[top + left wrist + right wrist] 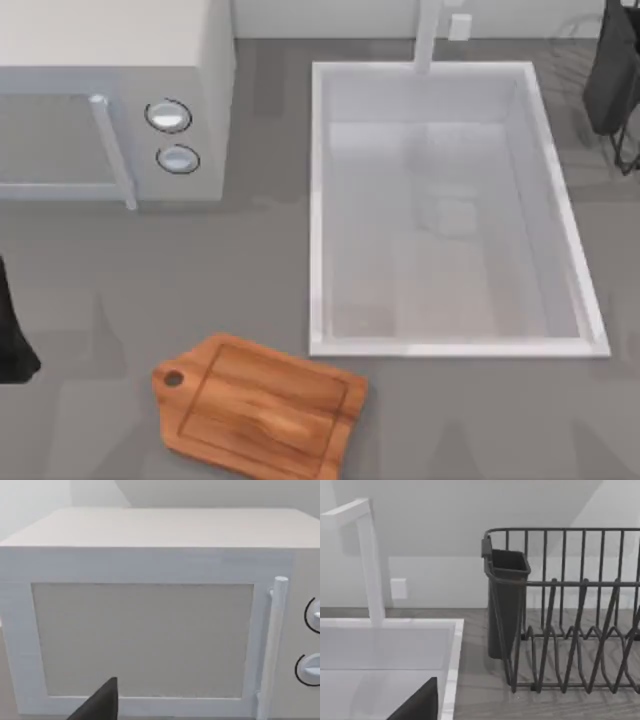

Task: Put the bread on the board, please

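Observation:
The board (pixel 258 408) is a reddish-brown wooden cutting board lying flat on the grey counter near the front, left of centre, with its handle tab and hole (pixel 172 379) pointing left. Nothing rests on it. The bread is out of view. My left arm (pixel 12 335) sits parked at the table's left edge, and a dark part of my left gripper (pixel 97 705) faces the microwave door. My right arm (pixel 615 75) is out of the top camera's view, with a dark part of my right gripper (pixel 420 702) above the sink's edge.
A white microwave (pixel 110 100) with its door closed, a bar handle (pixel 112 150) and two knobs stands at the back left. A white sink (pixel 318 200) with a faucet (pixel 428 35) fills the middle right. A dark wire dish rack (pixel 570 630) with a cutlery cup (pixel 506 600) stands beyond it.

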Available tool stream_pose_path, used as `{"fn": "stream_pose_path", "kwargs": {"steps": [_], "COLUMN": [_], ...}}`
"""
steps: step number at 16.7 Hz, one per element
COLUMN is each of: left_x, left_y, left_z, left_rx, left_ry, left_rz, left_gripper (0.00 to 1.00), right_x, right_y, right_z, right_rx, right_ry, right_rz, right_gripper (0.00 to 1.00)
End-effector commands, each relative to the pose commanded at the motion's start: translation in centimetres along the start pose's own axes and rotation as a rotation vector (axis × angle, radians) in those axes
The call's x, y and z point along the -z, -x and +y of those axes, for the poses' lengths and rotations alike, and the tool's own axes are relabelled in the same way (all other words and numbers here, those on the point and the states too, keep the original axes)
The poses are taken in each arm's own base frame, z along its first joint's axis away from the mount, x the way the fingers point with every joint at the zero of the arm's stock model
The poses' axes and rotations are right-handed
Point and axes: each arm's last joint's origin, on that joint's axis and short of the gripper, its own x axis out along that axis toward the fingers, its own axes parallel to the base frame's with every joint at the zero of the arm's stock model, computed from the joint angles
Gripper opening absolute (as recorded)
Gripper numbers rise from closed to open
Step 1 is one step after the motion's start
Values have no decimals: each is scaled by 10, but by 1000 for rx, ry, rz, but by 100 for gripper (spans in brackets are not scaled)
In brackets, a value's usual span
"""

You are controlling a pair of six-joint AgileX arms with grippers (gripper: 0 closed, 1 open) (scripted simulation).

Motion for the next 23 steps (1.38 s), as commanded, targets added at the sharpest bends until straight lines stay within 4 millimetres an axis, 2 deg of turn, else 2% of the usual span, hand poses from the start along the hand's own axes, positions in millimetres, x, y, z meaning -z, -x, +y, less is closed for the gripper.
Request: {"fn": "stream_pose_path", "kwargs": {"steps": [5,10,15,19,23], "left_x": [0,0,0,0,0], "left_y": [0,0,0,0,0], "left_z": [0,0,0,0,0], "left_rx": [0,0,0,0,0], "left_ry": [0,0,0,0,0], "left_rz": [0,0,0,0,0], "left_gripper": [100,100,100,100,100], "right_x": [-9,-38,-52,-45,-30], "right_y": [-1,-18,-68,-116,-156], "right_z": [-1,-6,-17,-31,-46], "right_rx": [10,-8,-187,-439,-698], "right_ry": [62,322,616,778,867], "right_rz": [55,342,799,1105,1284], "right_gripper": [100,100,100,100,100]}}
